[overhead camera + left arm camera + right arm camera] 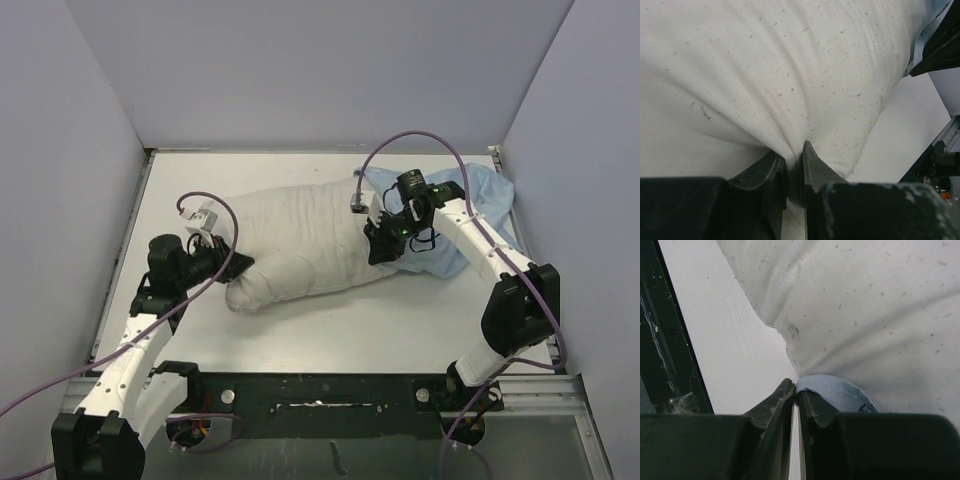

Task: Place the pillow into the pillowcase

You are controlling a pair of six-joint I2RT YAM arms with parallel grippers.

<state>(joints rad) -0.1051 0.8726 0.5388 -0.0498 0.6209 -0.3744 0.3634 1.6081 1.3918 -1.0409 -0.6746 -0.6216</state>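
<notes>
The off-white pillow (300, 240) lies slantwise across the table, its right end inside the mouth of the light blue pillowcase (480, 205). At the pillow's near-left end, my left gripper (238, 262) is shut on a pinch of pillow fabric. The left wrist view shows the pillow (790, 75) bunched between the left gripper (794, 157) jaws. My right gripper (383, 245) sits at the pillowcase's open edge on the pillow's near side. In the right wrist view the blue pillowcase hem (835, 390) folds over one finger and into the shut right gripper (796, 387), against the pillow (865, 305).
Grey walls close in the white table (330, 320) on the left, back and right. A black and metal rail (320, 390) runs along the near edge between the arm bases. Purple cables loop above both arms. The right arm's black body (940, 45) shows beyond the pillow.
</notes>
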